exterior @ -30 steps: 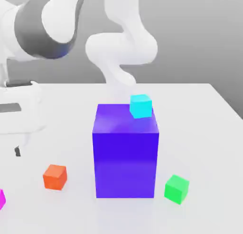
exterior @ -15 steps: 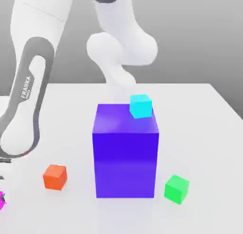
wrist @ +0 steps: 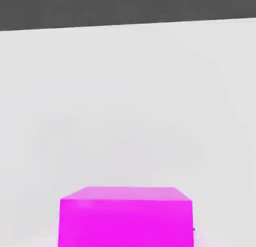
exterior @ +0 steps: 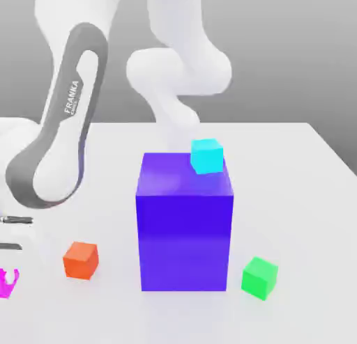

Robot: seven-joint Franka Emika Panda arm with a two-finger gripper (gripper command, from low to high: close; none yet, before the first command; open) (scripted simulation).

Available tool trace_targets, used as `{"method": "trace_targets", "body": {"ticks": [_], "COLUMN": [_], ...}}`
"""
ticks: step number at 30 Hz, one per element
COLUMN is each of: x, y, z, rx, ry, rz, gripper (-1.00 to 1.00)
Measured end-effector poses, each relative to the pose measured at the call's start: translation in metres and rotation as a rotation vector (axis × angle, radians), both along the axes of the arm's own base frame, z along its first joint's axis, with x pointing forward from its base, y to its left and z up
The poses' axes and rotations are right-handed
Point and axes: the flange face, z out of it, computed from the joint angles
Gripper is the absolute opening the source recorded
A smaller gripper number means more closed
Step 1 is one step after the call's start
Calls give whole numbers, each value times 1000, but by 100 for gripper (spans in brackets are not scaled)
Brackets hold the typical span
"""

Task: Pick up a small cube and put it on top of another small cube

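Pinching the magenta cube (wrist: 125,223) in my jaws, well in from the worktop's (exterior: 300,217) far edge, I should now raise it above another small cube.

arm (exterior: 73,106): glossy white, rounded tubular segments | link trim: dark grey band, loop-shaped, around a white oval | marking: white "FRANKA" lettering on the grey

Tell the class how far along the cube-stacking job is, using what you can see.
Done: the arm has reached the magenta cube, which sits large and close in the hand view.
In hand: that cube looks gripped; whether it is clear of the table is hard to tell.
Left: carrying and stacking it. The orange, green and cyan cubes all have bare tops.
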Motion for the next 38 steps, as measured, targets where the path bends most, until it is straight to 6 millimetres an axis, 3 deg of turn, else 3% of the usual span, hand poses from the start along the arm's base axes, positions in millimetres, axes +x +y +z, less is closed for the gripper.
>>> {"method": "trace_targets", "body": {"ticks": [6,9,12,13,16,26,30,35,36,38], "x": [25,20,2,-5,-24,-88,-92,-92,-93,-93], "y": [150,225,299,314,342,396,402,400,399,399], "z": [17,26,36,39,44,49,29,-8,-15,-15], "rx": [-42,-64,-84,-83,-69,35,47,45,45,45], "ry": [-10,-30,-59,-61,-53,-3,-5,-3,-1,-1], "rz": [375,568,773,826,954,1321,1360,1357,1355,1356], "gripper": [-100,-100,-100,-100,-100,-100,-100,-100,100,100]}}
